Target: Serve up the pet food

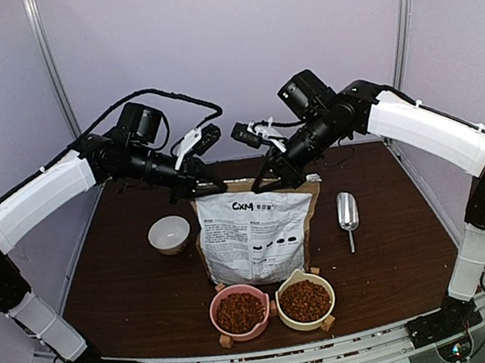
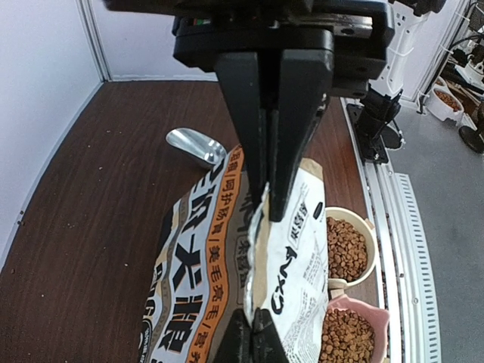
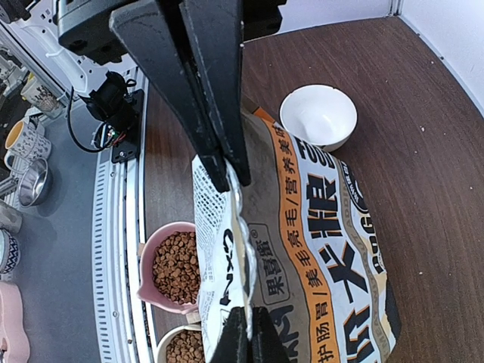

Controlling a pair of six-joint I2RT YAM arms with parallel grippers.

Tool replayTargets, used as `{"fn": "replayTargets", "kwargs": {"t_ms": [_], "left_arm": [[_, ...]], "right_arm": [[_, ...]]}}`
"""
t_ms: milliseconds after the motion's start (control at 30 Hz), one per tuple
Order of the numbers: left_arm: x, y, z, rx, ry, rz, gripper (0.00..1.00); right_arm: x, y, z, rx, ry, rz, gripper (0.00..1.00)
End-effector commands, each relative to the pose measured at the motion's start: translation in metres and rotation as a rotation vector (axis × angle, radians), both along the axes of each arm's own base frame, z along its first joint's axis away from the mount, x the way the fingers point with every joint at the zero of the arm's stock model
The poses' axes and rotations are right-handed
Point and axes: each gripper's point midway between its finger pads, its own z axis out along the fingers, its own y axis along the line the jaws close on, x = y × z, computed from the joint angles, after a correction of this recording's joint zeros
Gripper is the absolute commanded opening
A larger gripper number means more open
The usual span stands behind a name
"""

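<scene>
Top external: high at the near edge, looking down across the table (image 1: pixel 132 296). Wrist pair: close above the bag (image 1: pixel 254 234), looking down from opposite ends (mirrored). Shared by all: bag, pet food (image 1: pixel 240 313).

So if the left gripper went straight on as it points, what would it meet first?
The paper bag: the left gripper is shut on its top edge. Beyond, probably the right gripper, though depth is unclear.

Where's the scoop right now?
Top view: scoop lies on the table, right side, just right of the bag, behind the cream bowl.
</scene>
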Motion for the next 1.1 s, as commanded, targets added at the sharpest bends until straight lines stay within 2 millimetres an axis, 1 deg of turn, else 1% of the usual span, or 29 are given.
{"fn": "replayTargets", "kwargs": {"t_ms": [0,67,133,233,267,300,333,367,400,500,533,600,667,767,867,933,1000,1067], "left_arm": [[-0.007,-0.003,0.002,0.008,-0.012,-0.019,0.00],[-0.007,-0.002,0.004,0.007,-0.018,-0.014,0.00],[-0.007,-0.002,0.005,0.005,-0.018,-0.014,0.00],[-0.006,-0.002,0.006,0.004,-0.018,-0.012,0.00],[-0.006,-0.003,0.006,0.004,-0.019,-0.011,0.00],[-0.006,-0.003,0.007,0.002,-0.021,-0.010,0.00],[-0.005,-0.002,0.008,0.002,-0.023,-0.006,0.00],[-0.004,-0.002,0.009,0.004,-0.023,0.000,0.00],[-0.003,-0.003,0.010,0.003,-0.026,0.005,0.01],[-0.004,-0.007,0.014,0.015,-0.055,0.016,0.23],[-0.004,-0.011,0.014,0.018,-0.062,0.015,0.29],[-0.006,-0.017,0.013,0.020,-0.061,0.005,0.34],[-0.006,-0.022,0.008,0.034,-0.052,-0.005,0.36],[-0.004,-0.028,0.002,0.048,-0.047,-0.011,0.35],[-0.002,-0.031,-0.002,0.057,-0.043,-0.010,0.32],[0.000,-0.031,-0.005,0.064,-0.041,-0.008,0.27],[-0.001,-0.031,-0.009,0.071,-0.034,-0.009,0.19],[-0.001,-0.030,-0.011,0.076,-0.031,-0.008,0.03]], "right_arm": [[0.001,-0.004,0.022,0.061,-0.042,-0.010,0.06],[0.000,-0.010,0.020,0.049,-0.045,-0.016,0.13],[-0.002,-0.015,0.015,0.032,-0.040,-0.018,0.19],[-0.005,-0.022,0.006,0.009,-0.030,-0.021,0.21],[-0.005,-0.023,0.005,0.004,-0.028,-0.025,0.18],[-0.005,-0.025,0.003,0.001,-0.026,-0.027,0.12],[-0.005,-0.026,0.001,-0.001,-0.026,-0.030,0.02],[-0.005,-0.026,0.001,-0.001,-0.025,-0.034,0.00],[-0.004,-0.027,0.001,0.002,-0.026,-0.036,0.00],[-0.004,-0.026,0.006,0.024,-0.032,-0.037,0.00],[-0.004,-0.025,0.007,0.030,-0.036,-0.038,0.00],[-0.004,-0.025,0.009,0.037,-0.037,-0.037,0.00],[-0.005,-0.025,0.011,0.041,-0.039,-0.037,0.00],[-0.006,-0.026,0.012,0.045,-0.039,-0.035,0.00],[-0.006,-0.028,0.012,0.048,-0.042,-0.039,0.00],[-0.007,-0.029,0.013,0.054,-0.044,-0.041,0.00],[-0.006,-0.030,0.014,0.061,-0.045,-0.046,0.00],[-0.006,-0.032,0.013,0.059,-0.043,-0.052,0.00]]}}
